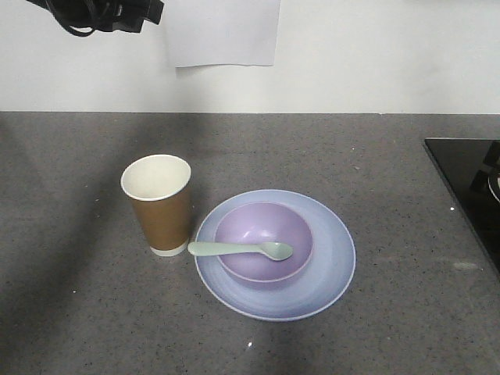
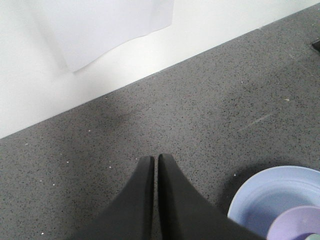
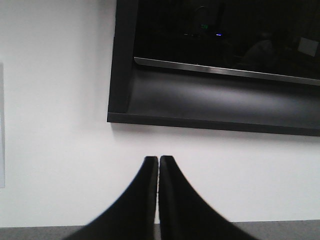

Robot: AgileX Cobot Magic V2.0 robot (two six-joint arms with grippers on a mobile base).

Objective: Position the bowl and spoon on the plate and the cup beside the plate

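A pale blue plate (image 1: 332, 262) lies on the grey counter with a lavender bowl (image 1: 264, 228) sitting in its middle. A mint-green spoon (image 1: 241, 249) rests across the bowl, handle pointing left over the rim. The brown paper cup (image 1: 160, 206) stands upright just left of the plate. In the left wrist view my left gripper (image 2: 155, 158) is shut and empty above bare counter, with the plate (image 2: 270, 197) and bowl (image 2: 297, 225) at lower right. My right gripper (image 3: 158, 158) is shut and empty, facing the white wall.
A black cooktop (image 1: 469, 180) sits at the counter's right edge. A white sheet of paper (image 1: 223, 31) hangs on the back wall. A dark arm part (image 1: 98, 14) shows at top left. A black wall-mounted unit (image 3: 215, 65) fills the upper right of the right wrist view.
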